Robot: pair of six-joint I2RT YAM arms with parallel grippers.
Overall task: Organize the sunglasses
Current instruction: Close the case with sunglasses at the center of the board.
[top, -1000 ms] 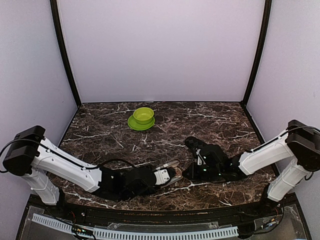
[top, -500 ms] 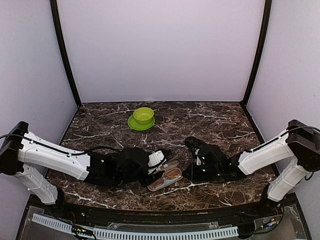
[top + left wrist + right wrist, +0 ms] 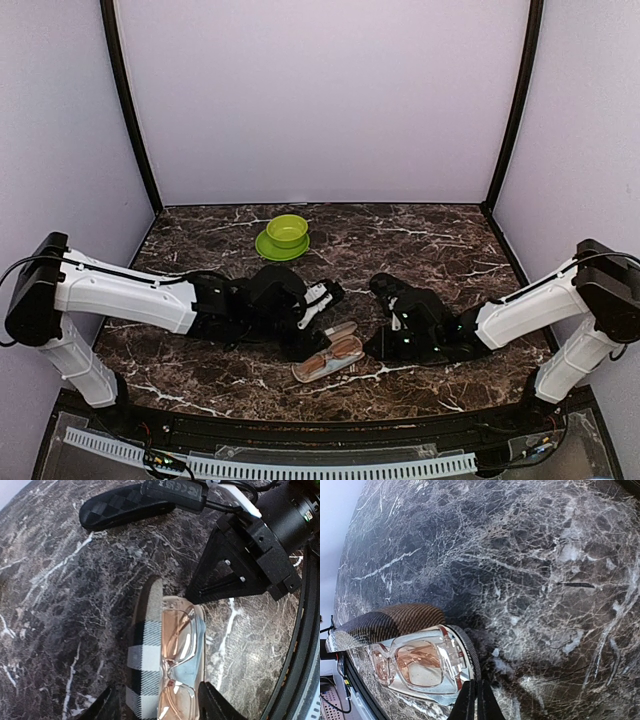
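Dark, white-veined marble worktop [image 3: 200, 260] between pale lilac walls, with a green bowl [image 3: 287, 231] on a matching saucer far at the back. Near the front edge, between the two arms: the sunglasses [image 3: 335, 352] with reddish-brown translucent lenses, folded and lying flat in the open striped case [image 3: 142, 650], seemingly seated in its tray. Left hand [image 3: 325, 300] hovering just behind and above the case, fingers spread and gripping nothing. Right hand [image 3: 473, 700] closed, tips together right at the rim of the case; impossible to tell whether pinching that rim or merely pressing beside it. Black bumpy case [image 3: 125, 507] lying apart, farther back, one end under the right arm. Probably very light and fairly rigid eyewear, yet fragile: thin clear plastic, smooth lenses prone to scratching and to slipping between hard pads, hinges easy to strain. Best taken, if lifted at all, across the bridge or along the top bar, never by squeezing the lenses or prying a folded temple. Likely simpler to leave in place and handle the case instead: stiffer, fabric-covered, less slippery, graspable across its narrow width or by the free lid edge. Worth steadying with one hand while closing with the other, given the risk of sliding on polished stone.
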